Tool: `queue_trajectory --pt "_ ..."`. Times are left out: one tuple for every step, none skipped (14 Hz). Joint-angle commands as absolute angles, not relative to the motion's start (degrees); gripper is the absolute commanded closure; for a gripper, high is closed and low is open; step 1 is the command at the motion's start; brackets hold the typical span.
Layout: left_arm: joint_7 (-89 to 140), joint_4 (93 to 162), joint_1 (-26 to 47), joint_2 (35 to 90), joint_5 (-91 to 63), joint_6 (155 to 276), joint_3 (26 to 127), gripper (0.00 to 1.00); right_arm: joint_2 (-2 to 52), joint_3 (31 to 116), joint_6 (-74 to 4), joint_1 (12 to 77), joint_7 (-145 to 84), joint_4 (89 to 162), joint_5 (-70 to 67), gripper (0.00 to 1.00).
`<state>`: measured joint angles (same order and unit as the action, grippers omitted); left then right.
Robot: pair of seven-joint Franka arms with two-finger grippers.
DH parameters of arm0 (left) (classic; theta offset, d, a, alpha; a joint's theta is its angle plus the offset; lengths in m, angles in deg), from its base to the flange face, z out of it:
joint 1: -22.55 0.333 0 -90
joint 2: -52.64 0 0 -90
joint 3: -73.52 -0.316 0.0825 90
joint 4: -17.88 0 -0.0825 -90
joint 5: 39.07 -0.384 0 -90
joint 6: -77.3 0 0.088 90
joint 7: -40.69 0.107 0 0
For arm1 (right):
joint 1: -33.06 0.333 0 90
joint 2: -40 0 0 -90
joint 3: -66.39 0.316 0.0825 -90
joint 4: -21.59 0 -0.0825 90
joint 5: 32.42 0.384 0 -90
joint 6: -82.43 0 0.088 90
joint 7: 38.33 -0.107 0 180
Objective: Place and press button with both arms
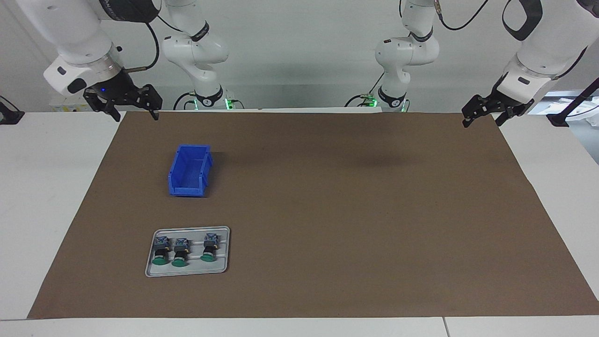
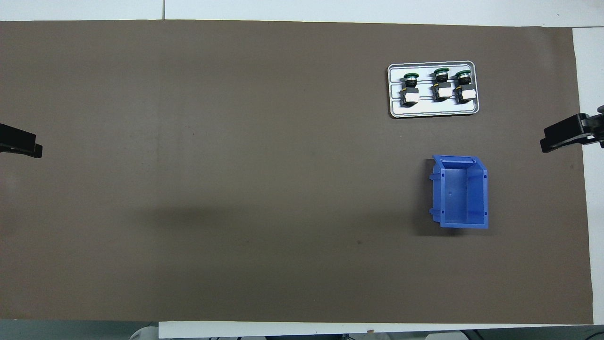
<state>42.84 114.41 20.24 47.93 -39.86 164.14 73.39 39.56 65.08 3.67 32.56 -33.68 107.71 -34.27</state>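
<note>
A grey tray lies on the brown mat that covers the white table, at the edge farthest from the robots and toward the right arm's end. Three push-buttons lie on their sides in the tray in a row, green caps pointing away from the robots, terminal blocks toward them. The first button and the second button lie just beside each other; the third button lies a little apart, toward the left arm's end of the tray. A blue bin, open at the top and with nothing visible inside, stands on the mat nearer to the robots than the tray, apart from it. The right hand hangs over the middle of the mat's side edge on the right arm's end, fingers spread and holding nothing. The left hand hangs over the middle of the mat's side edge on the left arm's end, likewise released and holding nothing. Both arms wait well apart from the tray and the bin; in the overhead view only the black tips of the hands show at the side edges
</note>
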Motion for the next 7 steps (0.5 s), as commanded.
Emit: queue_trajectory --pt "43.1 114.2 20.2 47.4 -39.5 163.4 73.4 0.00 40.3 65.6 2.9 32.4 -33.0 108.4 -34.5 0.01" --pt "43.1 114.2 20.2 47.4 -39.5 163.5 73.6 0.00 40.3 65.8 3.0 32.5 -33.2 108.4 -34.4 0.01" --pt "43.1 114.2 20.2 47.4 -39.5 163.5 73.4 0.00 40.4 65.8 3.0 32.6 -33.8 108.6 -34.4 0.01" --pt "43.1 114.2 20.1 47.4 -39.5 163.5 73.6 0.00 40.5 65.9 3.1 32.6 -33.8 108.9 -34.3 0.01" --pt "43.0 114.2 20.1 47.4 -39.5 163.5 73.6 0.00 40.5 65.9 3.1 32.4 -33.8 108.9 -34.3 0.01" --pt "43.0 114.2 20.1 47.4 -39.5 163.5 73.6 0.00 40.7 65.9 3.5 32.4 -33.6 109.2 -34.2 0.01" --pt "43.0 114.2 20.1 47.4 -39.5 163.5 73.6 0.00 40.8 65.9 3.8 32.4 -33.4 109.4 -34.2 0.01"
